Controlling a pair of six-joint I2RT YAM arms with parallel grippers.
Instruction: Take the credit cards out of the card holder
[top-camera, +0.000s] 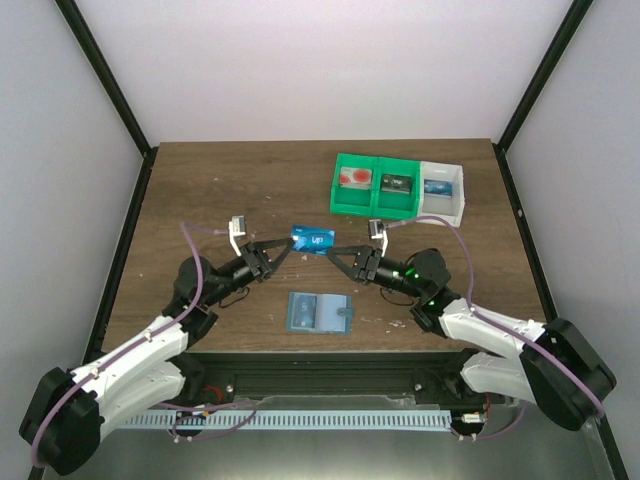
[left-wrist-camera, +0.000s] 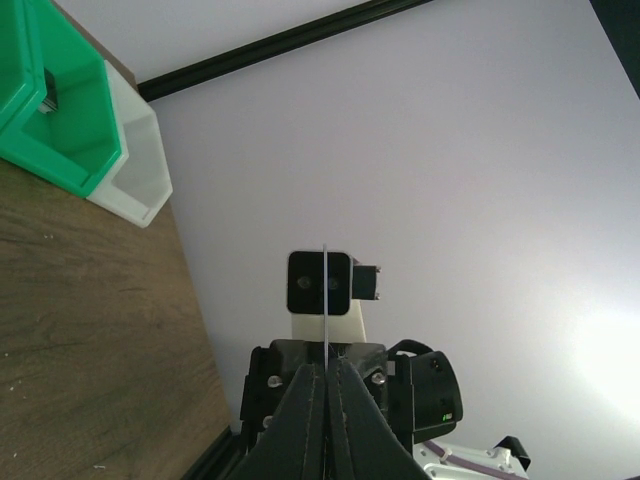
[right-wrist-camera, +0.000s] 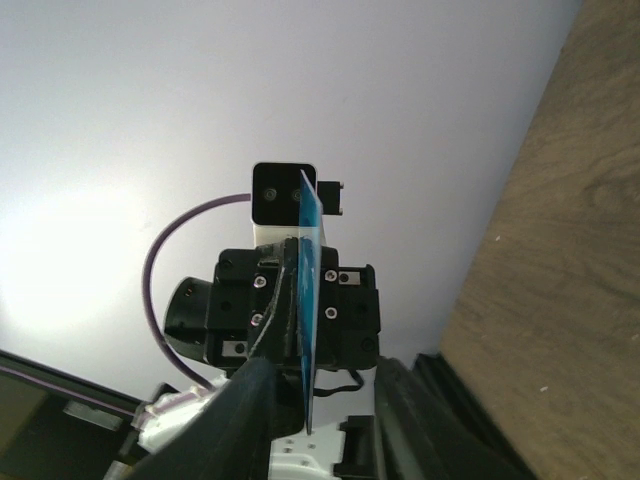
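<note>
One light-blue card holder (top-camera: 318, 312) lies open and flat on the table (top-camera: 200, 190), nearest the arm bases and between the two arms. Whether its pockets hold more cards cannot be told.

Beyond it, a blue credit card (top-camera: 312, 240) is held clear of the table, apart from the holder. The left gripper (top-camera: 287, 246) is clamped on the card's left end; its wrist view shows the card edge-on between closed fingers. The right gripper (top-camera: 333, 249) faces it with jaws partly open and closing, tips on either side of the card's free end.

The step in hand appears to be a handover. Keep the free end between the right fingers (right-wrist-camera: 250, 400), close fully, then release the left. Released early, the card is likely to drop.

Farthest, the green bins (top-camera: 374, 186) and white bin (top-camera: 443, 190) each contain a card-like item.
</note>
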